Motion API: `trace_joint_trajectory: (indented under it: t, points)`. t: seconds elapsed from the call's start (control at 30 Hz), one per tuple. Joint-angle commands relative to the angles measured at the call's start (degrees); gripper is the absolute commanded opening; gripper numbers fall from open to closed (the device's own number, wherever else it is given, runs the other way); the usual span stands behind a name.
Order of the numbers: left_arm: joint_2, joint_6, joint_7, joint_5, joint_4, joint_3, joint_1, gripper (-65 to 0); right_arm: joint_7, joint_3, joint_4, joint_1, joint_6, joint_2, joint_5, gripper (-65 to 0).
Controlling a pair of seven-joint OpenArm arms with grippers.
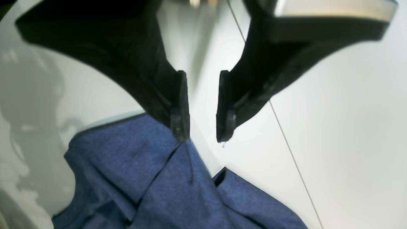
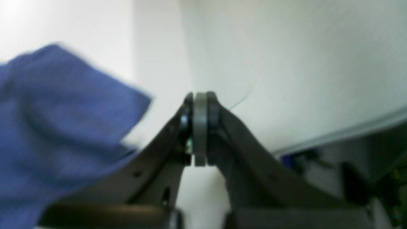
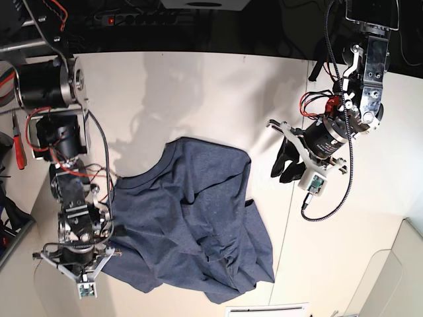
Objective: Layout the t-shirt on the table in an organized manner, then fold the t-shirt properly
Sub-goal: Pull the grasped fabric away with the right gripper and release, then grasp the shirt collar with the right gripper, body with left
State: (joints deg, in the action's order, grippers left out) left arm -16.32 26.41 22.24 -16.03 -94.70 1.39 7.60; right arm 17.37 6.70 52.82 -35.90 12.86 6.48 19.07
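Crumpled t-shirt point(image 3: 192, 218), 2 empty grippers.
Left gripper point(image 1: 203, 127) gapes narrowly above the table point(image 3: 198, 92); right gripper point(image 2: 200, 127), clamped empty, risks snagging bunched layers.

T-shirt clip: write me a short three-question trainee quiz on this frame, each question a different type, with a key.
1. True or false: the t-shirt lies flat and neatly spread on the table.
2. Multiple choice: the left gripper is
A) clamped on cloth
B) open above the table, holding nothing
C) out of sight
3. Fill in: the right gripper is ____, with no cloth between its jaws.

Key:
1. False; it is rumpled, with folds and overlapping layers.
2. B; the jaws stand apart, beside the shirt's edge.
3. Shut; the pads meet, with the shirt off to one side.
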Motion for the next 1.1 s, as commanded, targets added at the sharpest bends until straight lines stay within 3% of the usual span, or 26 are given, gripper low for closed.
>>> trace_joint_trajectory:
  t: [0.0, 0.2, 0.3, 0.43, 0.7, 0.9, 1.07]
  points:
    - [-0.5, 0.15, -1.44, -0.83, -0.85, -0.22, -0.79, -46.7, -1.22, 1.03, 3.98, 0.85, 0.04, 0.0, -0.48, -65.0]
    - [-0.5, 0.11, -1.86, 0.59, -0.85, -0.22, -1.07, -46.7, -1.16, 10.82, 22.58, 17.33, -12.68, 0.0, -6.75, -65.0]
    - [-0.5, -0.33, -2.08, 0.87, -0.85, -0.22, -1.07, -46.7, -1.2, 15.72, 26.12, 22.49, -15.78, -0.09, -8.31, -65.0]
    - [-0.5, -0.28, -2.1, 0.87, -0.85, -0.22, -1.07, -46.7, -1.29, 19.08, 23.34, 25.53, -16.13, -1.81, -8.85, -65.0]
    - [-0.5, -0.28, -2.32, 0.9, -0.85, -0.22, -1.07, -46.7, -3.06, 18.86, 7.06, 23.85, -16.06, -4.22, -7.91, -65.0]
    - [-0.5, -0.33, -2.91, 2.38, -0.85, -0.39, -1.09, -46.7, 9.14, 18.67, 9.7, 26.32, -15.63, -1.09, -1.62, -65.0]
    - [-0.44, -0.44, -12.0, 2.01, -0.85, -0.37, -1.09, -46.7, 18.12, 18.67, 16.65, 30.16, -15.65, 4.26, 0.28, -65.0]
